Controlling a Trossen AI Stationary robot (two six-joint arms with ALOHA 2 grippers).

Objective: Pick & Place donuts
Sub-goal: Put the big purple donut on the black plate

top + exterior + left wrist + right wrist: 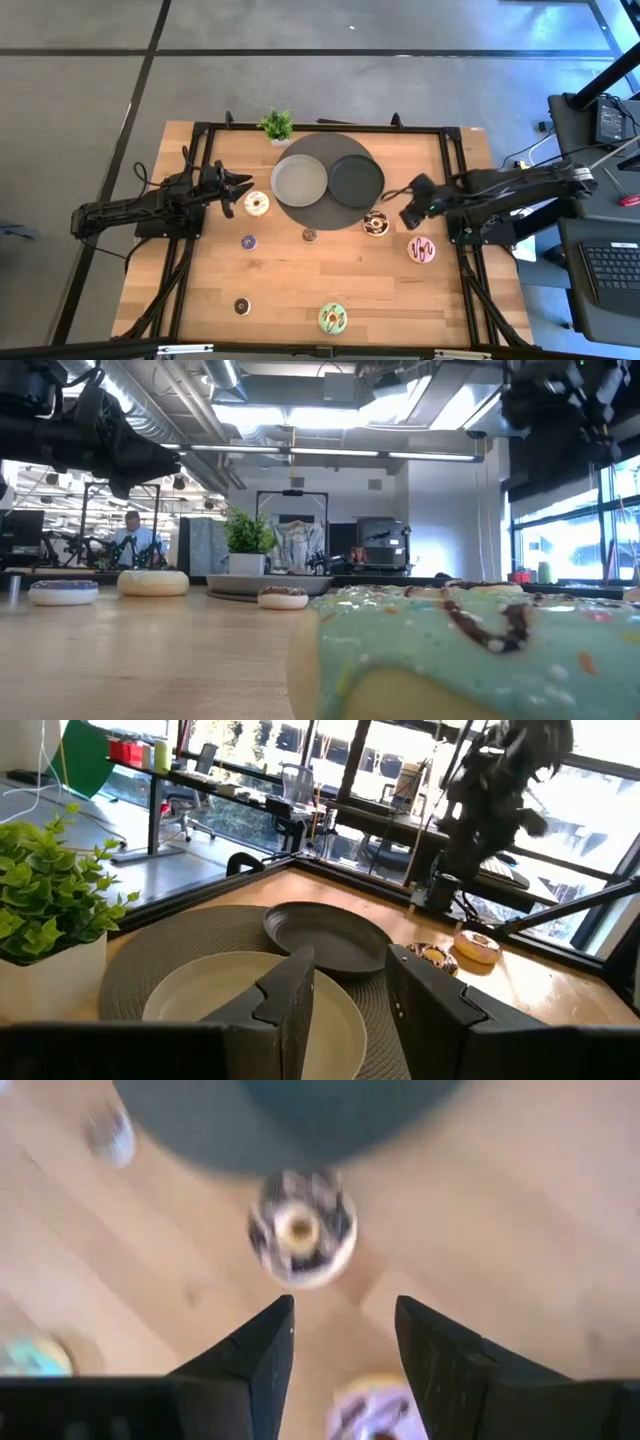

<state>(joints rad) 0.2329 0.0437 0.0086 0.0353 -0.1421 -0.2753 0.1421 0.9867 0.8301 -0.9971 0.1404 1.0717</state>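
Note:
My right gripper [405, 207] hangs open above the table, just to the right of the chocolate-sprinkled donut [376, 223]. In the right wrist view that donut [300, 1228] lies flat ahead of the open fingers, and the pink donut [375, 1410] sits between their bases. My left gripper [238, 188] is open, raised beside the white donut [257, 204]. The pink donut [421, 249], the green donut [333, 318] and the tiny purple [248, 241], brown [310, 235] and dark [241, 306] donuts all lie flat on the wood.
A light grey plate [300, 180] and a dark plate [356, 178] sit on a round dark mat [325, 145] at the table's far middle. A small potted plant [277, 125] stands behind them. A black frame [452, 170] borders the table. A person sits in the room beyond [131, 538].

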